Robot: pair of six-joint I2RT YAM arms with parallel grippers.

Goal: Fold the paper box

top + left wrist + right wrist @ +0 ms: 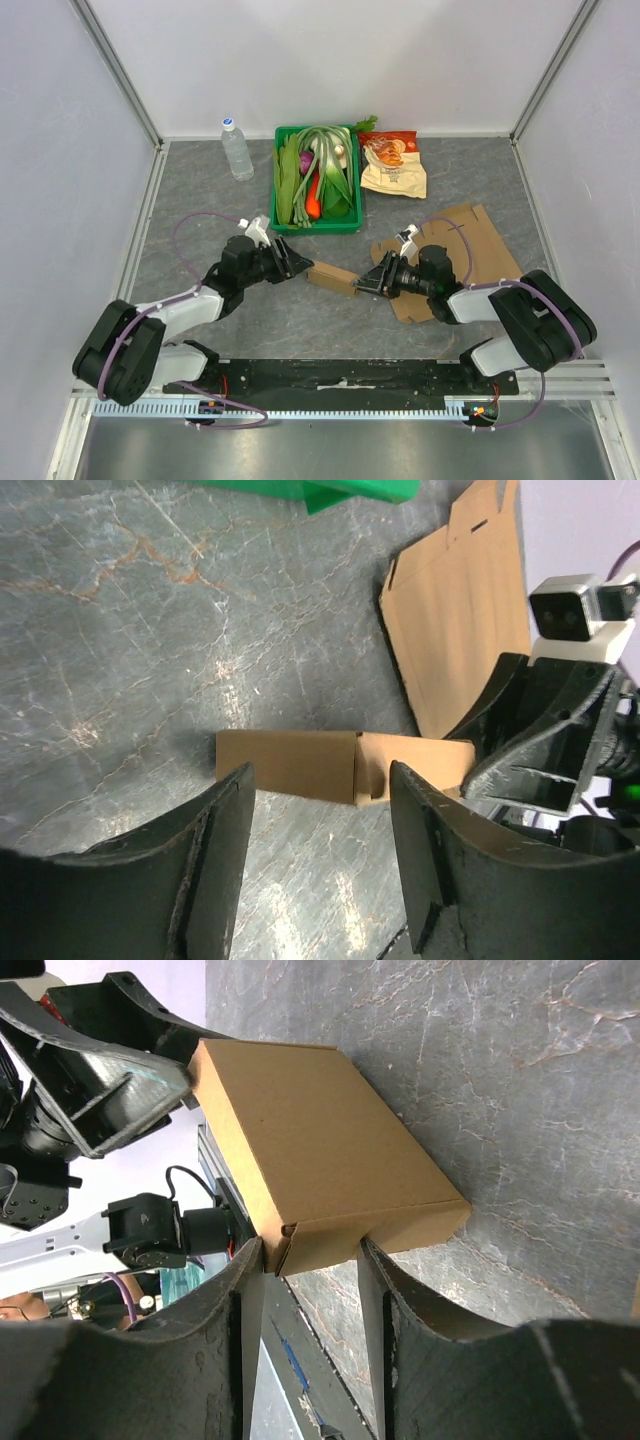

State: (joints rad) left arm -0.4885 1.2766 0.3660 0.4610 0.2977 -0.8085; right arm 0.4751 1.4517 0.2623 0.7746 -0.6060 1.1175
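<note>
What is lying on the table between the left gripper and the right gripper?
A small folded cardboard box lies there, one end toward the left gripper, the other at the right gripper. The top view shows it best.

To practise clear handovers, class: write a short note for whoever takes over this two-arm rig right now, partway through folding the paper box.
Left gripper: open, fingers apart just short of one end of the box, not gripping it.
Right gripper: fingers either side of the box's other end; whether the grip is firm is unclear.
Done: the box looks folded shut and lies between the two grippers.
A flat cardboard sheet lies beyond the Right gripper.
Left to do: probably check the flaps are tucked, then let go.
</note>
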